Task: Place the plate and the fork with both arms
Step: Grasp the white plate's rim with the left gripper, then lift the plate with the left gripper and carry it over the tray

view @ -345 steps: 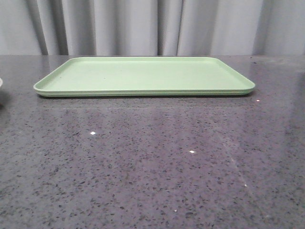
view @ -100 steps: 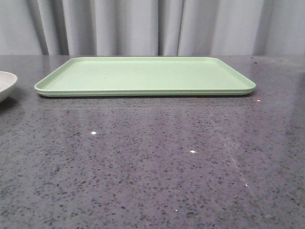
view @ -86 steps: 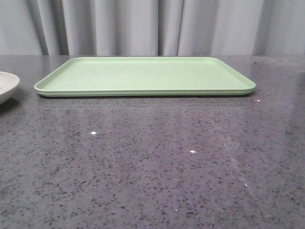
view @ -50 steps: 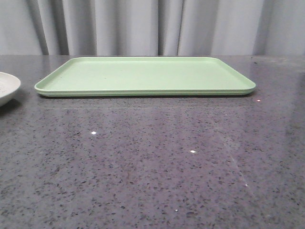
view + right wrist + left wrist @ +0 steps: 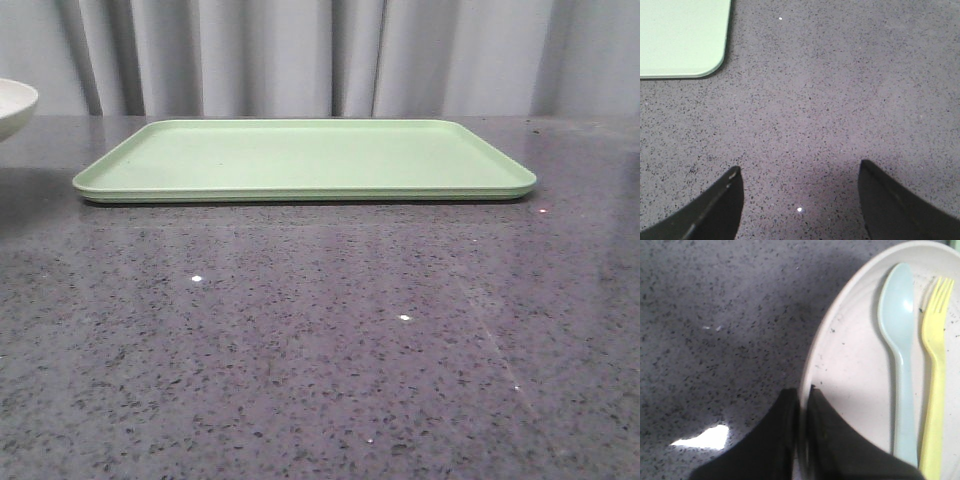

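Left fingers (image 5: 802, 440) are pinched shut on the rim of the round cream-white speckled plate (image 5: 855, 365), seen at the front view's upper left, off the table. Small yellow plastic fork (image 5: 935, 390) and pale blue spoon (image 5: 900, 350) are carried inside. Right fingers (image 5: 800, 200) are spread wide, empty. Plate is best kept level toward the light-green rectangular tray (image 5: 300, 155).

**Layout around the tray**

The tray (image 5: 300, 158) lies on the table (image 5: 320, 350), toward its far side. The plate (image 5: 14, 108) sits left of the tray, raised above the tabletop. In the plate, the spoon (image 5: 900, 340) and fork (image 5: 935, 370) lie side by side.
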Action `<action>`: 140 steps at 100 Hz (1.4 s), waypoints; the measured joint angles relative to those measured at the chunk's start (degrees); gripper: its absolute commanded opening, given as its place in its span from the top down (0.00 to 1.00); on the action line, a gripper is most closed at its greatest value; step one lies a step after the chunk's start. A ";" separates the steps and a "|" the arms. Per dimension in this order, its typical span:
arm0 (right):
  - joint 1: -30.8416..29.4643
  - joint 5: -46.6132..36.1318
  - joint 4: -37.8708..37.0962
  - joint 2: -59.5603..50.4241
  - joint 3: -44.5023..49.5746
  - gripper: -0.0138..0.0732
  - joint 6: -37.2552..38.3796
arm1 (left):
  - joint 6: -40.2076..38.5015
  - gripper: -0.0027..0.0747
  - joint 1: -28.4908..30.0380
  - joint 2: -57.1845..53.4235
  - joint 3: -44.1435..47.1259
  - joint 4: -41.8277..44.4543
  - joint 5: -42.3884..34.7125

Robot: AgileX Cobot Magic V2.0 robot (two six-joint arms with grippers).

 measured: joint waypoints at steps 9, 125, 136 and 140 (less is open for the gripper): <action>0.00 0.00 0.00 0.00 0.00 0.27 0.00 | 0.53 0.98 0.23 0.00 -0.12 -2.14 0.68; 0.00 0.00 0.00 0.00 0.00 0.27 0.00 | -21.29 0.99 -36.63 17.23 -27.92 3.63 -2.67; 0.00 0.11 0.00 0.00 0.00 0.27 0.00 | -23.36 0.99 -40.34 21.81 -32.47 4.50 -2.67; 0.00 0.13 0.00 0.00 0.00 0.27 0.00 | -24.04 0.99 -41.49 23.49 -34.19 4.75 -2.67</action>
